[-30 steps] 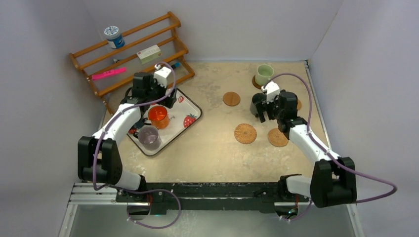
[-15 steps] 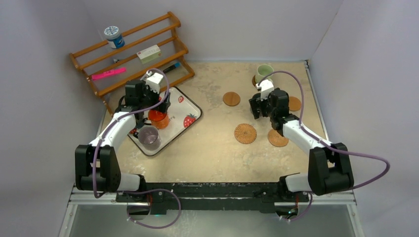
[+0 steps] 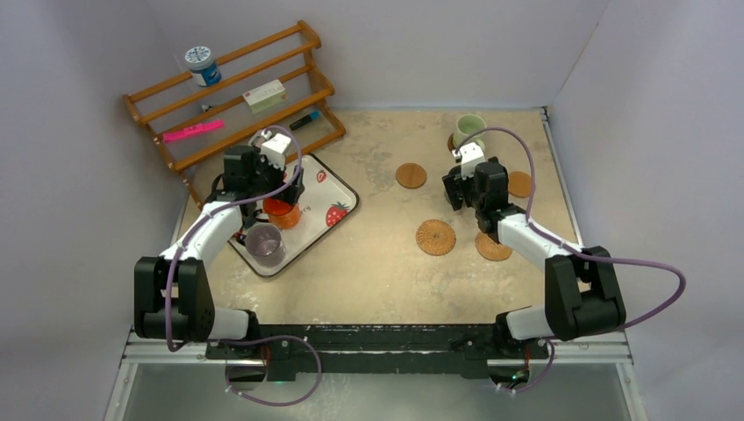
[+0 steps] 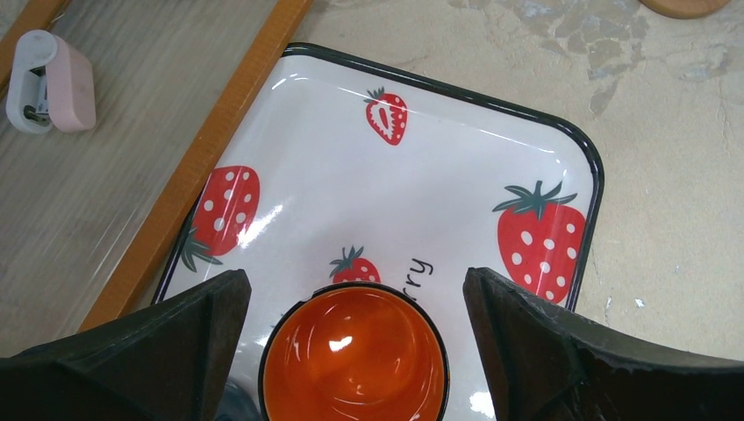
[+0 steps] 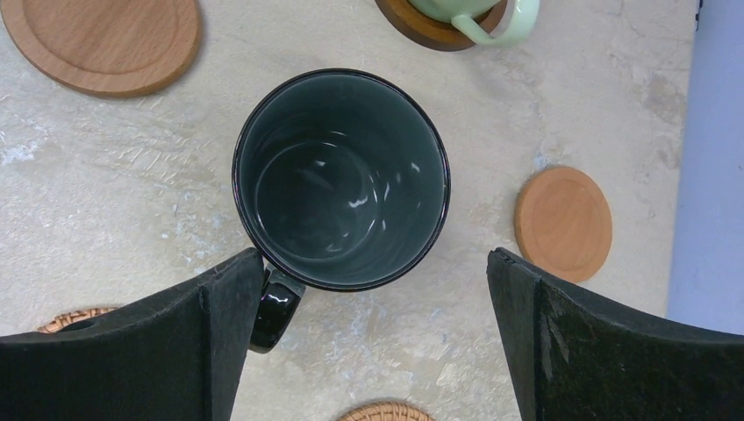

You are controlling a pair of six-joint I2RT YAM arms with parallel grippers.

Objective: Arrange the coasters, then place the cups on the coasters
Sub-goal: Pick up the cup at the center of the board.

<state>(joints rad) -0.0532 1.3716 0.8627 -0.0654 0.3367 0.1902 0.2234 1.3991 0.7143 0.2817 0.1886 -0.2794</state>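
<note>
My left gripper and right gripper are wide open, empty.
Left is over the orange cup on the tray; right over the dark cup on the table.

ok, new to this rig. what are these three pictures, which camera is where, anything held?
Two robot arms are bolted at a table's near edge: left arm, right arm. The wide picture is from a fixed camera above and behind them; the other two look down from each wrist, past that arm's jaws. A strawberry tray holds an orange cup and a purple cup. A green cup sits on a coaster; four more coasters lie bare. A wooden rack stands back left. The left arm's jaws hang open over the orange cup, the right arm's over a dark cup; nothing is held.
</note>
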